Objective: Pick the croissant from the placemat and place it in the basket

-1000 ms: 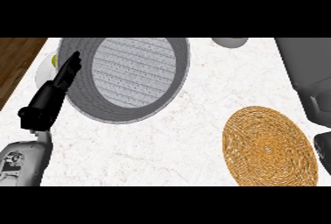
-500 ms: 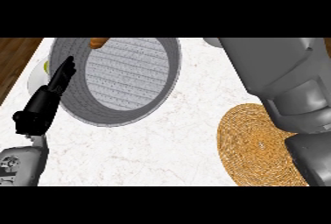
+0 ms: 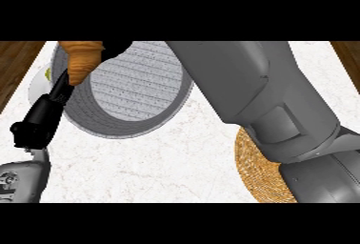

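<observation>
The brown croissant [image 3: 82, 58] hangs at the top edge of the head view, over the far left rim of the grey ribbed basket [image 3: 134, 93]. My right hand [image 3: 116, 45] shows only as a black sliver right beside the croissant and is curled on it. Its grey forearm [image 3: 260, 95] crosses the view from the lower right and hides part of the basket. The woven round placemat [image 3: 255, 174] lies at the lower right, mostly covered by that arm, with nothing on its visible part. My left hand [image 3: 44, 116] rests open against the basket's left side, fingers straight up.
A white dish [image 3: 36, 82] with something yellow-green on it peeks out behind the left hand. The white marble counter [image 3: 162, 167] ends in dark wood strips at the far left [image 3: 17, 66] and far right.
My right arm has swung further left across the view, carrying the croissant closer over the basket's left rim. The arm now covers more of the placemat. The left hand has stayed put.
</observation>
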